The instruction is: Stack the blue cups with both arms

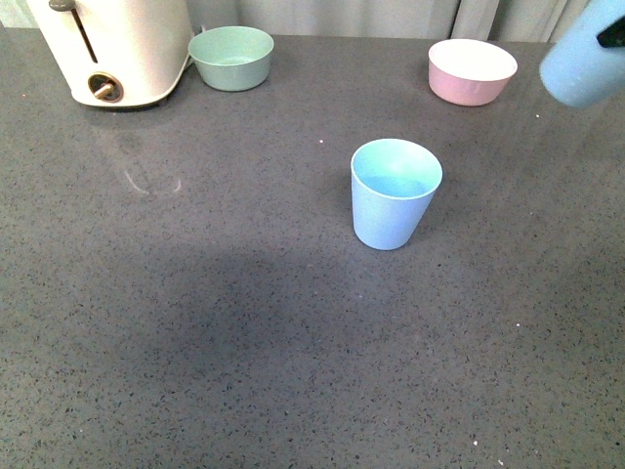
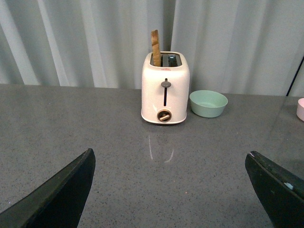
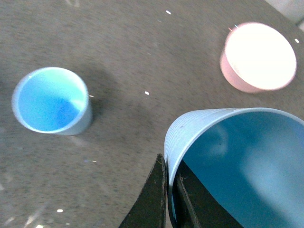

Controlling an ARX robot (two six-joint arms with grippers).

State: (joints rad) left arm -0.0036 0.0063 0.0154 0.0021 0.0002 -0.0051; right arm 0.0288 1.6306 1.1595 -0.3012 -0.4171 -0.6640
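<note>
Blue cup (image 3: 247, 161) rim clamped in right tool (image 3: 170, 167); second cup (image 1: 395, 192) upright; left tool (image 2: 169, 154) apart.

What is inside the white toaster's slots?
A slice of toast sticks out of one slot of the toaster; its lower part is hidden inside. The other slot looks dark.

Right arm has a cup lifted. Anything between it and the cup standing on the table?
Nothing visible. Only bare table lies between the held cup and the standing cup, which is upright and empty. The pink bowl sits further back, off that line.
</note>
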